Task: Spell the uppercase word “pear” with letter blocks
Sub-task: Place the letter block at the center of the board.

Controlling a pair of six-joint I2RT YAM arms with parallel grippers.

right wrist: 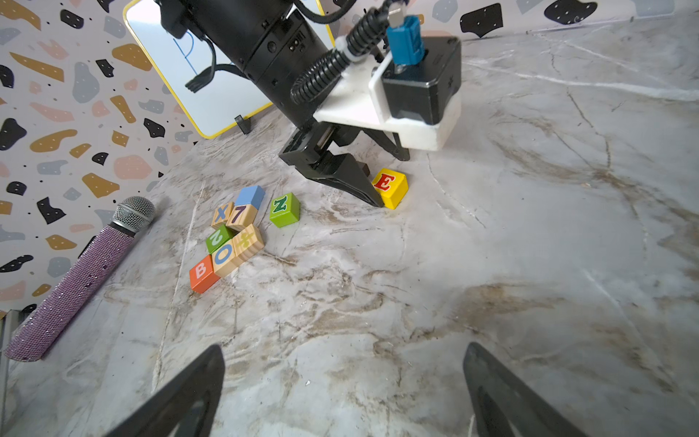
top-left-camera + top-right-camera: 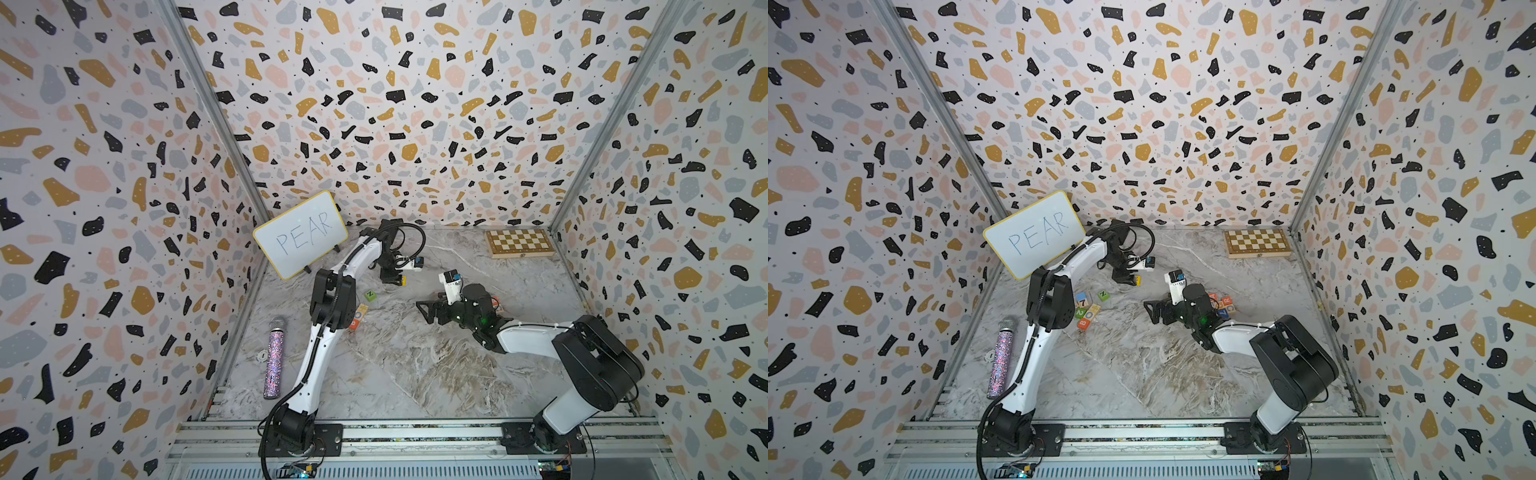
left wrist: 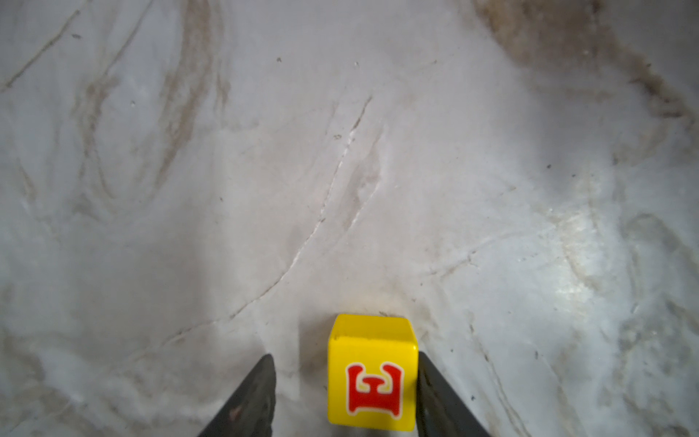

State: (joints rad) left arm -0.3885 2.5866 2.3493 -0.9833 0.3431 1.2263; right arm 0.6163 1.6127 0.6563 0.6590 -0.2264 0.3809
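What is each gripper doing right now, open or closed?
Left gripper: open, astride the yellow E block, not clamping it.
Right gripper: open, holding nothing.

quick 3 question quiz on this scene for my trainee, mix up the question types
1. True or false: the right gripper holds a block.
2. Which letter is on the block between the fingers of the left gripper? A) N B) E C) B
3. Fill in: the whiteboard reads ____.

Key: 1 false, it is open and empty. 2 B, the yellow E block. 3 PEAR.
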